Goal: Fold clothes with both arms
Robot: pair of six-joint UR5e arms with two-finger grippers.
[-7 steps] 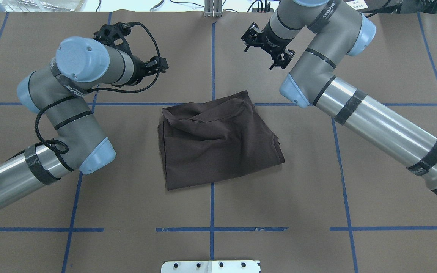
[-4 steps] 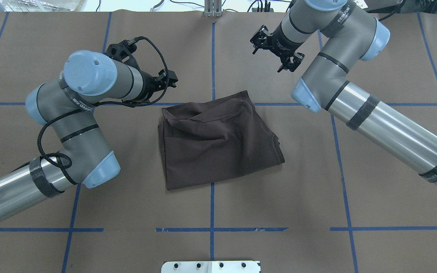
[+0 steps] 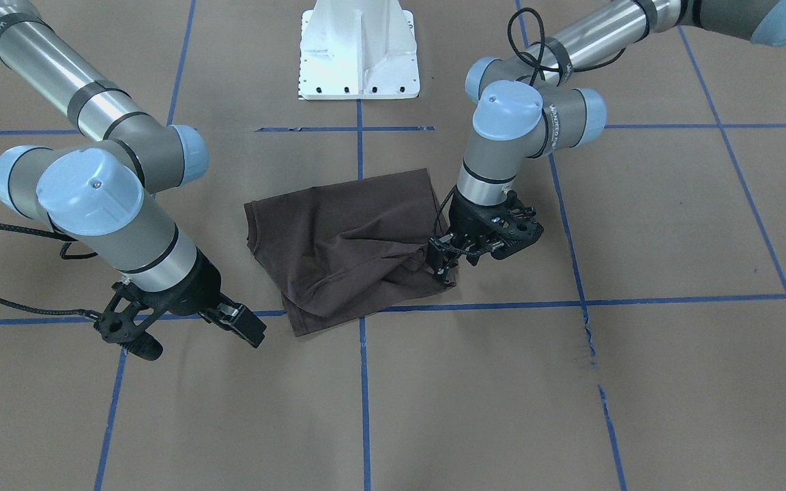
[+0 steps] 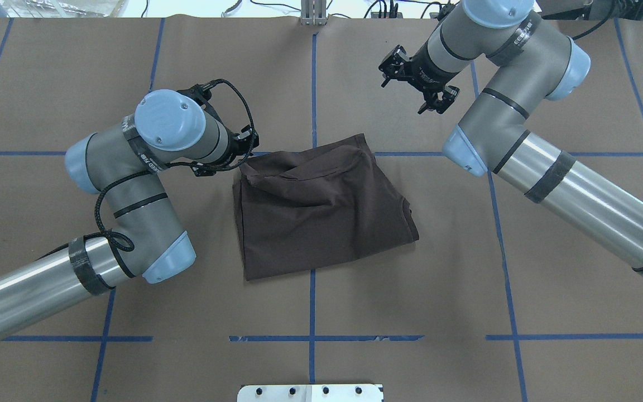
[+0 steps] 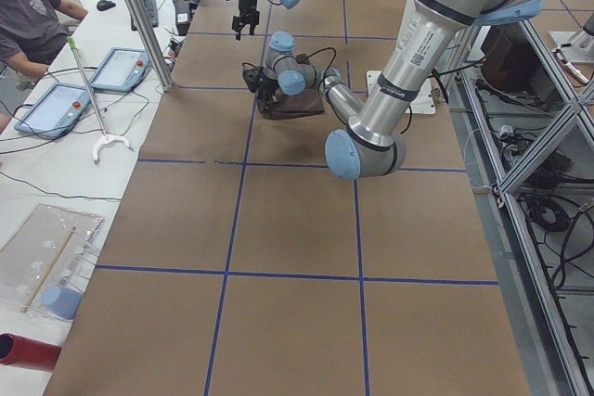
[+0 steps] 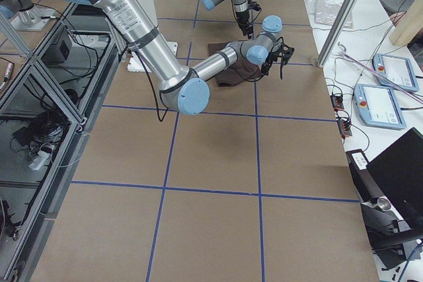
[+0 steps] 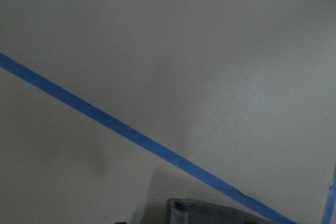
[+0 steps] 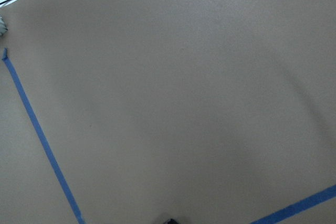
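**Left gripper (image 3: 442,262) at the T-shirt (image 3: 345,245) corner, right gripper (image 3: 196,339) released**

Front-facing view: the dark T-shirt lies folded into a rumpled, roughly rectangular bundle in the middle of the desk (image 3: 638,382). It sits over a crossing of blue tape lines (image 3: 502,301). The left arm (image 3: 502,143) points down on the view's right. Its gripper meets the cloth at the bundle's lower right corner. With black fingers against dark fabric, I cannot tell whether they are parted or clenched. The right arm (image 3: 113,218) holds its gripper above bare desk, well apart from the shirt, with fingers spread wide and grasping nothing. A white pedestal (image 3: 359,54) stands at the top.

Overhead view: the left gripper sits at the shirt's far left corner, partly hidden by a cable loop. The right gripper hangs spread beyond the far right corner, clear of the cloth.

Exterior left view: the shirt is a small dark patch at the near arm's wrist. A person (image 5: 28,16) sits at the upper left.

Exterior right view: the near arm's gripper hangs just past the shirt.

Wrist views: each shows brown desk surface crossed by blue tape.
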